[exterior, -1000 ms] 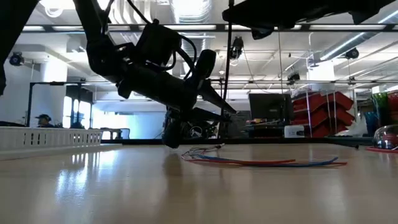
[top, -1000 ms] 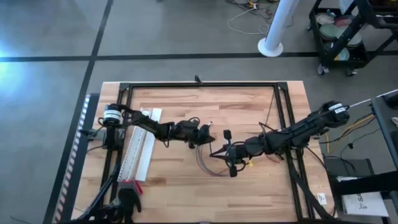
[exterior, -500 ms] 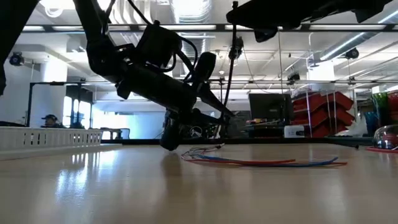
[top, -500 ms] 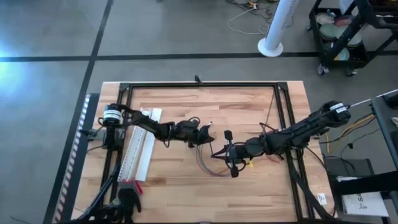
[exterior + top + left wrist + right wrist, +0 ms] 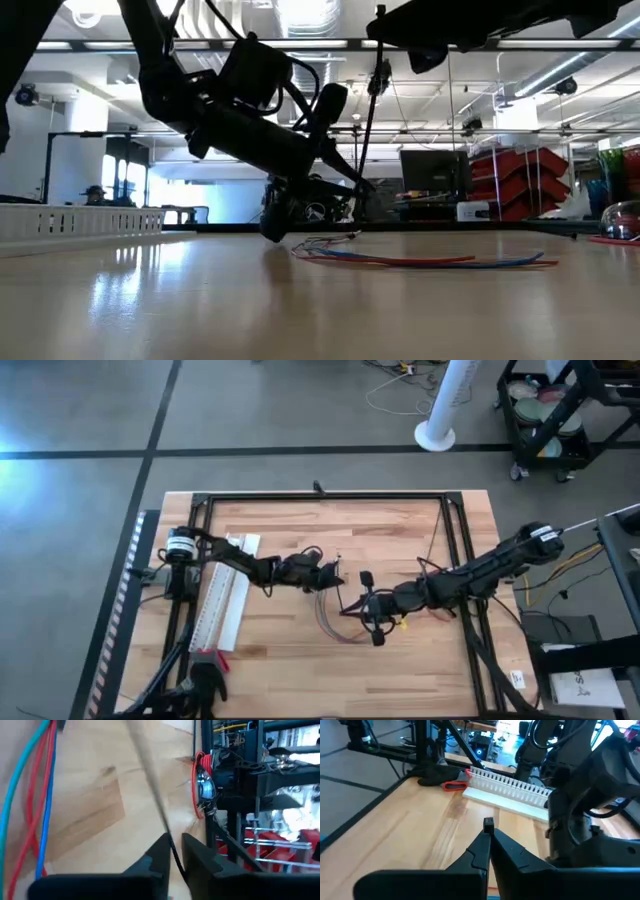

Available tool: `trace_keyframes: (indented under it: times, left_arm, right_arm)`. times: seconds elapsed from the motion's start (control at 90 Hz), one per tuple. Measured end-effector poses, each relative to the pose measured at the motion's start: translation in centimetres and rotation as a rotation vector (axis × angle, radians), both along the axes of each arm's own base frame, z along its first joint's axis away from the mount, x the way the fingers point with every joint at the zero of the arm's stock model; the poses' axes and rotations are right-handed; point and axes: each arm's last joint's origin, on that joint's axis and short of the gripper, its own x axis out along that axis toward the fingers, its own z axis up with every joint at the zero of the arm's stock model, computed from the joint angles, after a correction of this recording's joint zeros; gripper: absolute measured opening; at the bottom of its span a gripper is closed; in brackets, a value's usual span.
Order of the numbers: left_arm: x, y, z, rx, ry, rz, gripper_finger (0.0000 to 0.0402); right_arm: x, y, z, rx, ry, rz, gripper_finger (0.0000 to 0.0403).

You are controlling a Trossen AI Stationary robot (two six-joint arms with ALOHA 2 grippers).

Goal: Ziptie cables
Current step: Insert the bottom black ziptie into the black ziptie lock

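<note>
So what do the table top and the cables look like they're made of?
The table top looks like wood with a smooth, slightly glossy finish: pale planks with visible grain, and reflections in the low view. The cables look like thin plastic-insulated wires, in red and blue sheaths, lying limp in curves; what is inside cannot be seen.

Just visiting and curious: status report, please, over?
Left gripper shut on zip tie. Right gripper empty. Cables lying loose, untied. Nothing blocking.

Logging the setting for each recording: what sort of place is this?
Most likely a robotics lab or workshop: a framed wooden table on a concrete floor, with red bins and a monitor behind.
</note>
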Motion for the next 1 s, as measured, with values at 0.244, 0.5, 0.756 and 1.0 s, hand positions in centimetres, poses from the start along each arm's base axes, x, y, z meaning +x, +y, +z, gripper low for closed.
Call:
trace_keyframes:
  times: [0.244, 0.5, 0.756, 1.0]
  left_arm:
    - [0.1, -0.3, 0.5, 0.431, 0.009, 0.013, 0.0001]
    - [0.5, -1.7, 2.2, 0.919, -0.06, -0.052, 0.0]
    - [-0.1, -2.9, 4.9, 1.294, -0.13, -0.086, 0.0]
    - [-2.0, -3.1, 6.2, 1.623, -0.149, -0.039, 0.0]
  right_arm:
    - [0.2, -0.7, -0.1, 0.158, 0.025, -0.075, 0.0]
    - [0.2, -1.9, -0.1, 0.323, 0.098, -0.095, 0.0]
    - [-0.3, -2.1, 1.7, 0.405, 0.045, -0.071, 0.0]
    - [-1.2, -2.4, 3.8, 0.482, -0.017, -0.035, 0.0]
